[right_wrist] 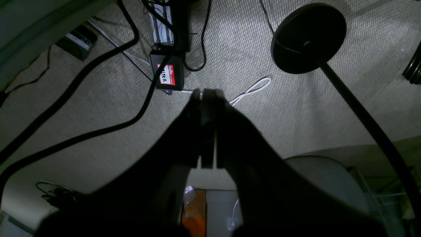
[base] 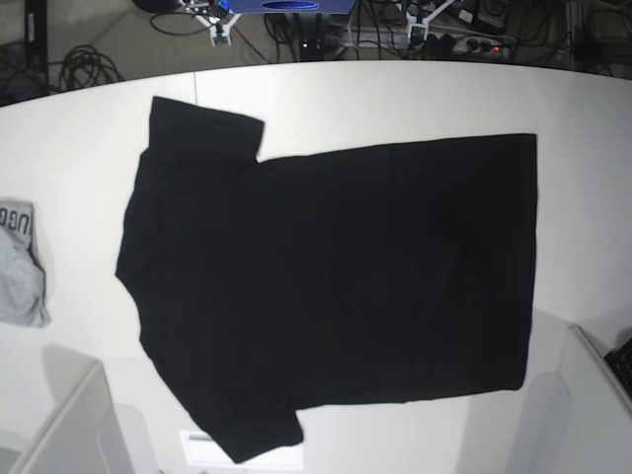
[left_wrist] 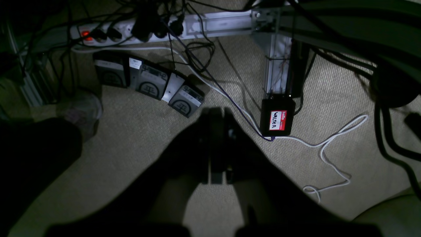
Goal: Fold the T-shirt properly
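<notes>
The black T-shirt (base: 336,286) lies spread flat on the white table (base: 415,99) in the base view. Its neck end points left and its hem right, with one sleeve at the upper left and the other at the lower edge. Neither gripper shows in the base view. The left wrist view has my left gripper (left_wrist: 215,113) shut with nothing in it, hanging over carpeted floor. The right wrist view shows my right gripper (right_wrist: 207,93) likewise shut and empty above the floor. The T-shirt appears in neither wrist view.
A small grey lettered garment (base: 20,262) lies at the table's left edge. Pale structures rise at the lower left (base: 69,425) and lower right (base: 588,395) corners. On the floor are a power strip (left_wrist: 108,33), cables, a labelled black box (left_wrist: 277,119) and a round lamp base (right_wrist: 307,38).
</notes>
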`<state>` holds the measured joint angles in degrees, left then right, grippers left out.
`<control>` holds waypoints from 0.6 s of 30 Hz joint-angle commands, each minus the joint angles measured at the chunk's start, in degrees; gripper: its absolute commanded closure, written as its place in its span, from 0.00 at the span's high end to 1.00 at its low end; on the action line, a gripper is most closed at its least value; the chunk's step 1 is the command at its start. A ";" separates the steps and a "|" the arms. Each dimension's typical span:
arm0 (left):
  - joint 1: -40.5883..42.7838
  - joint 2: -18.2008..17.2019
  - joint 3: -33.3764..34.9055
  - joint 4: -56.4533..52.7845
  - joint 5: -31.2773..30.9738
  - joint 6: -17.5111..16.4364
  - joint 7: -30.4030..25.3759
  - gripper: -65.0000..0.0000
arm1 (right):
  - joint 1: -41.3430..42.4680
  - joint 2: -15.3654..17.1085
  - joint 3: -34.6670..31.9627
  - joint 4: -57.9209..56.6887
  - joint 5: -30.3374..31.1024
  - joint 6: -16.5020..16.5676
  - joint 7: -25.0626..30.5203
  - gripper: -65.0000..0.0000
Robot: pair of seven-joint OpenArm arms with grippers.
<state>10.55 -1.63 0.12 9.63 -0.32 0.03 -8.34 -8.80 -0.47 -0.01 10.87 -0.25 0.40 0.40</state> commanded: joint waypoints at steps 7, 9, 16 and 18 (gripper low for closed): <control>0.40 -0.17 0.01 -0.09 0.01 0.27 0.38 0.00 | -0.39 0.16 -0.21 -0.10 0.03 -0.36 -0.45 0.00; 0.40 -0.17 0.36 -0.35 0.01 0.27 0.38 0.00 | -0.48 0.16 -0.21 -0.19 0.03 -0.36 -0.45 0.00; 0.84 -0.17 0.45 -0.35 0.01 0.27 0.29 0.00 | -0.48 0.16 -0.21 -0.10 -0.06 -0.36 -3.88 0.00; 0.84 -0.17 0.45 -0.35 0.01 0.27 0.03 0.00 | -0.65 0.16 -0.21 -0.10 -0.06 -0.36 -1.94 0.00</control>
<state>10.72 -1.76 0.47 9.37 -0.32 0.05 -8.16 -9.13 -0.47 -0.01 10.76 -0.27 0.40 -1.13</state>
